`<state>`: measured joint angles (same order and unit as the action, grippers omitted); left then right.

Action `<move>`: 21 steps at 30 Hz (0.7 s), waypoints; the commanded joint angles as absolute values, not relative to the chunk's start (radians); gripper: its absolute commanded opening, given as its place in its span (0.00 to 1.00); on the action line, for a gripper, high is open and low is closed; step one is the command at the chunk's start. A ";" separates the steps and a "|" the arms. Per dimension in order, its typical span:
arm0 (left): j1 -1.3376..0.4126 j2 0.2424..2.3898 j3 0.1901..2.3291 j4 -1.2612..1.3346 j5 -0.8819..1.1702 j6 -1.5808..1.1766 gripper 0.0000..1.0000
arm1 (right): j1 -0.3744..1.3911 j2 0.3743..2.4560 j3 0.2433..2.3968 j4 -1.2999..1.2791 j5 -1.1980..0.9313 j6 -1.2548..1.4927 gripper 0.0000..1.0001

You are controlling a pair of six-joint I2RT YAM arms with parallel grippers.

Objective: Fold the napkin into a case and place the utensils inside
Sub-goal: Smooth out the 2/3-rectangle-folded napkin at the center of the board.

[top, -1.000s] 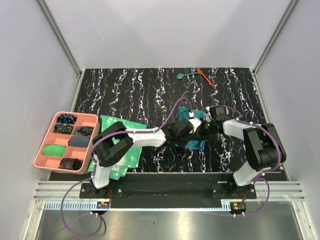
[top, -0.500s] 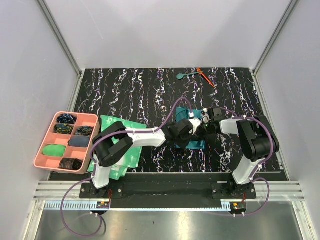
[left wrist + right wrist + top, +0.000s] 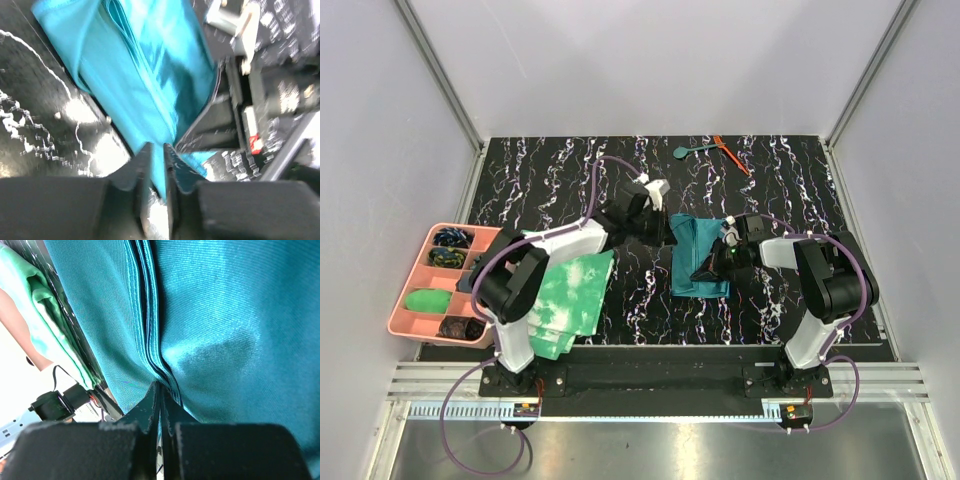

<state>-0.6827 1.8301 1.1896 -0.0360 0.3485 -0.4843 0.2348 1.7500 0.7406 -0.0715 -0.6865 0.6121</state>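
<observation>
Place: a robotics lab test cell, not a home or a shop.
Enclosure: plain white panels (image 3: pixel 650 60) close the cell at 9, 12 and 3 o'clock, framed by bare aluminium posts (image 3: pixel 438 70).
Worktop: a black table (image 3: pixel 570 180) with white marbling fills the cell.
Machines: two white-and-black robot arms (image 3: pixel 570 240) stand on a black base bar (image 3: pixel 650 378) at 6 o'clock.
Wiring: purple cables (image 3: pixel 443 420) loop from the bases past a metal rail (image 3: pixel 660 400).
Stock: a pink compartment tray (image 3: pixel 412 322) of sorted items sits at 9 o'clock.
</observation>
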 commanded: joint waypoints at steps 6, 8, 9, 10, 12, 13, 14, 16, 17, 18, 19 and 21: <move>-0.667 1.988 1.269 0.175 0.522 -0.652 0.11 | 0.235 1.769 0.767 -0.130 -0.635 0.560 0.00; -0.664 2.022 1.281 0.176 0.502 -0.649 0.10 | 0.235 1.766 0.769 -0.133 -0.635 0.558 0.00; -0.661 2.031 1.284 0.172 0.497 -0.647 0.09 | 0.235 1.761 0.769 -0.135 -0.635 0.557 0.00; -0.655 2.049 1.282 0.172 0.494 -0.646 0.09 | 0.236 1.758 0.767 -0.140 -0.638 0.558 0.00; -0.646 2.060 1.278 0.161 0.468 -0.635 0.08 | 0.235 1.741 0.773 -0.150 -0.638 0.555 0.00; -0.637 2.066 1.270 0.132 0.454 -0.629 0.08 | 0.236 1.735 0.776 -0.170 -0.631 0.549 0.00; -0.632 2.068 1.266 0.124 0.439 -0.614 0.07 | 0.236 1.727 0.788 -0.181 -0.627 0.546 0.00; -0.626 2.080 1.255 0.117 0.440 -0.603 0.07 | 0.238 1.704 0.801 -0.213 -0.626 0.537 0.00; -0.626 2.088 1.258 0.107 0.452 -0.595 0.07 | 0.245 1.700 0.817 -0.222 -0.626 0.535 0.00; -0.626 2.092 1.258 0.107 0.457 -0.595 0.07 | 0.253 1.688 0.828 -0.233 -0.623 0.535 0.00; -0.627 2.094 1.241 0.123 0.460 -0.601 0.07 | 0.261 1.681 0.840 -0.251 -0.617 0.535 0.00; -0.627 2.092 1.220 0.162 0.477 -0.624 0.07 | 0.290 1.668 0.877 -0.268 -0.609 0.548 0.00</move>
<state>-0.6289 2.0827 1.2415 0.1001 0.4603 -0.6216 0.2440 1.7321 0.7963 -0.2016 -0.6449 0.5652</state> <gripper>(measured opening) 0.074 0.008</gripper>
